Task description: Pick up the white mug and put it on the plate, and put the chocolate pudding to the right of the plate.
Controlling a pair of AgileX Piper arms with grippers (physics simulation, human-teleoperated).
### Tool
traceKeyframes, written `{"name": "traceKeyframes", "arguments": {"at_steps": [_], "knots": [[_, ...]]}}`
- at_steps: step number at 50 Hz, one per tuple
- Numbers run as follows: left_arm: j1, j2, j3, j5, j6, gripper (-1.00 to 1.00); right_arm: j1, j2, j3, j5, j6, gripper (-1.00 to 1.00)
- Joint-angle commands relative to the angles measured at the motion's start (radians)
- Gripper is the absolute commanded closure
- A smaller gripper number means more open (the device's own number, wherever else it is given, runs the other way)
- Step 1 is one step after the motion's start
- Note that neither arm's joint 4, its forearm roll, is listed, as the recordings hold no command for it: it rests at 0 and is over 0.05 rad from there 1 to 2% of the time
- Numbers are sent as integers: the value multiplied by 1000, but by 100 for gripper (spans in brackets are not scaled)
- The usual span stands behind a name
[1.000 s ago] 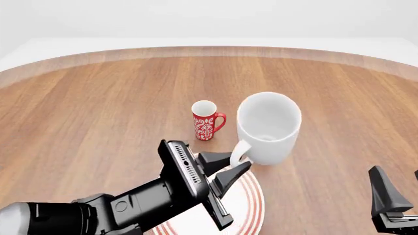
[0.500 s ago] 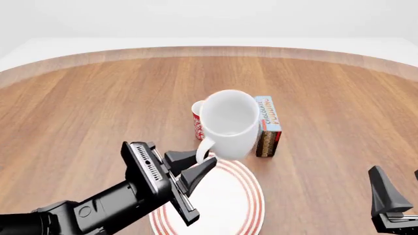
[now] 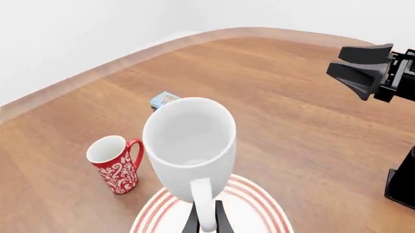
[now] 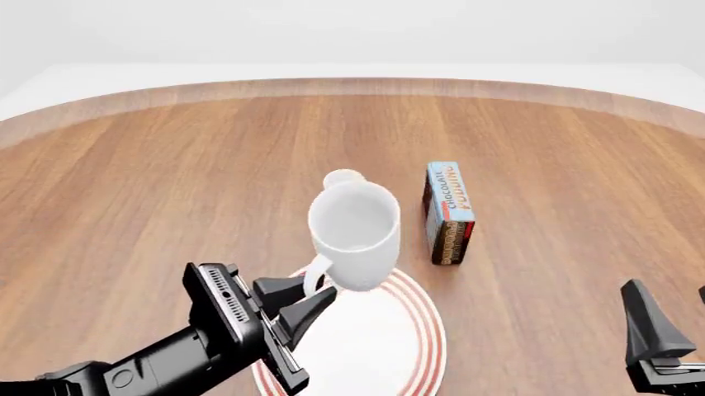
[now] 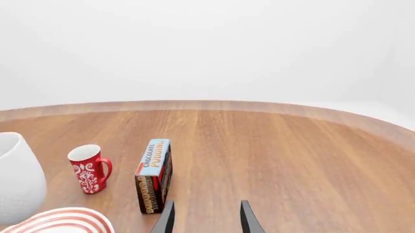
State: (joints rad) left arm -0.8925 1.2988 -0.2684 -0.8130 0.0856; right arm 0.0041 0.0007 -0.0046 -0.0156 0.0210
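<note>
The left end effector [image 4: 306,300] pinches the loop handle of the white mug [image 4: 354,234], hanging above the plate [image 4: 424,338] (rigid, slick ceramic, likely to swing from so narrow a grip).

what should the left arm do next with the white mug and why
Probably lower it straight down. The left gripper holds the white mug by its handle, raised above the far part of the plate, not yet resting on it.
</note>
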Motion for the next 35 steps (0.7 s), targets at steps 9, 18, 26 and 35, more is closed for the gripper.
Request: {"name": "traceKeyframes", "arguments": {"at_steps": [9,18,26,35], "knots": [[31,66,74,-87,-31,100,3,0,0,0,0,-100],[24,120,88,-127,-44,100,3,0,0,-1,-1,-100],[14,158,92,-140,-56,100,3,1,0,-1,-2,-100],[16,168,98,-137,-63,100,3,1,0,-1,-1,-100]]}}
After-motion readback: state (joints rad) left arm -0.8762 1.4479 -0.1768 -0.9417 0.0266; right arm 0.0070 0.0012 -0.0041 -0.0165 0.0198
